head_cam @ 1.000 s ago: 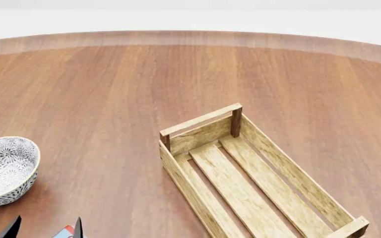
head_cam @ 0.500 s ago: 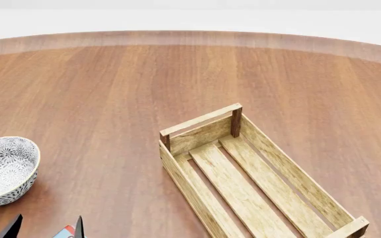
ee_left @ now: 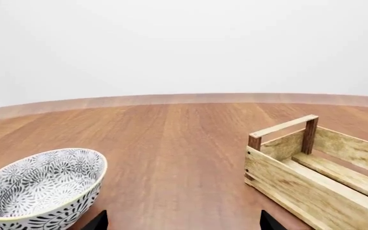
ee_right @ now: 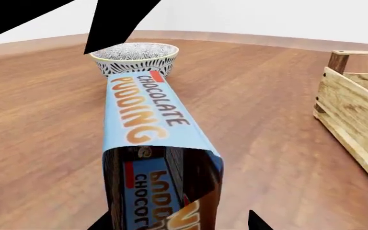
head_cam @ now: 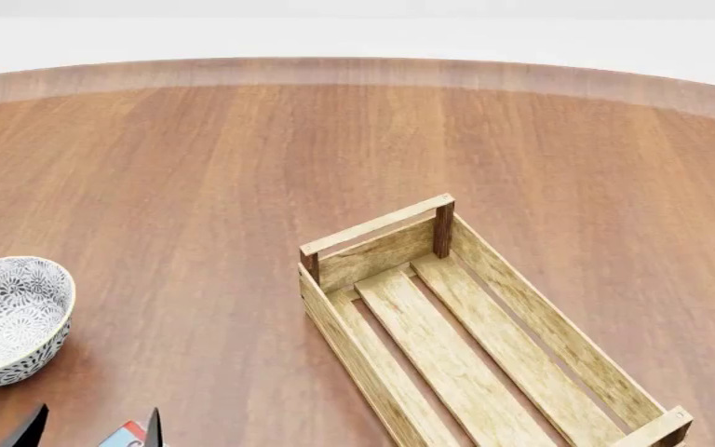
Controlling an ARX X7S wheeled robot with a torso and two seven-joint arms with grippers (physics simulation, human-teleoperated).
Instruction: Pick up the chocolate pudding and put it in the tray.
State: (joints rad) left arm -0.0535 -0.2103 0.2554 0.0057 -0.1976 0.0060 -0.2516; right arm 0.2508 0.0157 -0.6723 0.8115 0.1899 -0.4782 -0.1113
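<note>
Chocolate pudding lies flat on the wood counter, light-blue lettered face up, dark brown end panel facing the right wrist camera. In the head view only a small blue-and-red corner of it shows at the bottom edge, about 7 o'clock from frame centre.

Right hand: only two dark fingertips show at the lower edge of its wrist view, one on each side of the carton's near end. The fingers stand spread wider than the carton. Whether they touch it can't be told from this angle. This hand is out of the head view.

Left hand: two dark finger tips poke up at the bottom edge of the head view, with the carton corner showing between them. In the left wrist view the same tips sit far apart at the lower edge, so the fingers are spread wide with nothing gripped between them there. In the right wrist view dark finger shapes hang above the carton's far end, near the bowl.

Tray sits at about 4 o'clock from frame centre in the head view, long axis running from 11 to 5 o'clock, slats bare. It's well apart from the carton, off at its 3 o'clock.

Patterned bowl stands at 8 o'clock near the left edge, just beyond the carton's far end.
</note>
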